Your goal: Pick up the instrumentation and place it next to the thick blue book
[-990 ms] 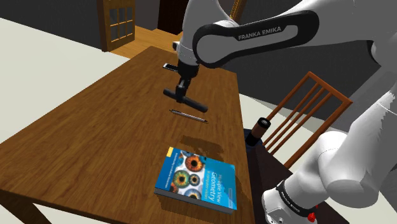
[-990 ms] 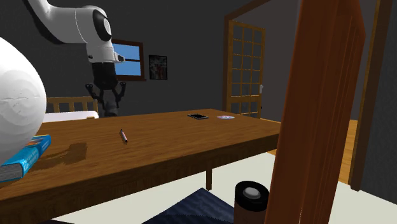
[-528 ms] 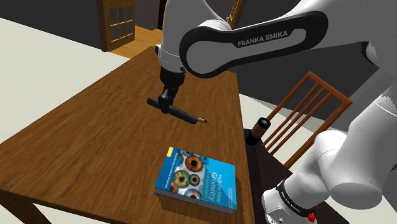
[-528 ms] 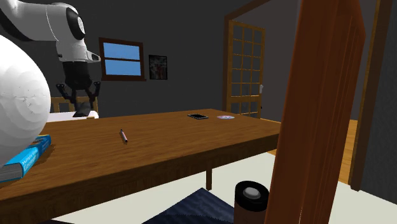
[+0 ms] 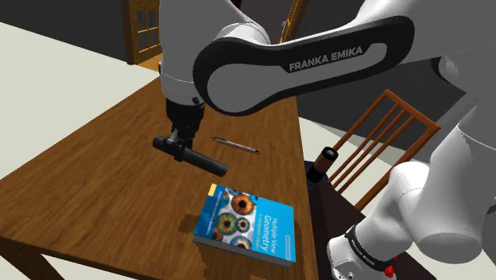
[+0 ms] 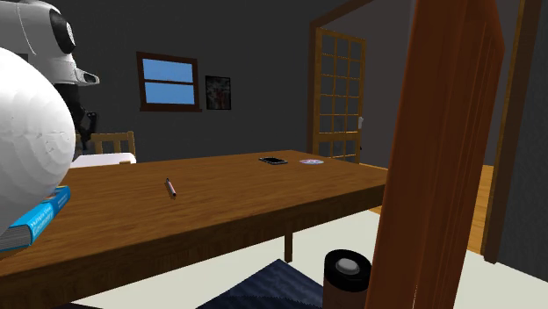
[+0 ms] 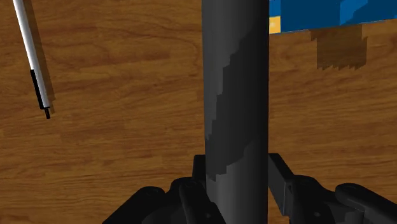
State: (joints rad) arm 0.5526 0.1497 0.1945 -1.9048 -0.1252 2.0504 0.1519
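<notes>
The claw is clenched around a dark cylindrical instrument, holding it over the desk just beyond the thick blue book. A pen lies farther from that book.

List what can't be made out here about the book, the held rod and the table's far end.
The blue book: second exterior view, the white arm covers most of it.
The dark rod: wrist view, its far end runs past the frame edge.
The flat dark thing at the table's far end: second exterior view, too small to name.
</notes>
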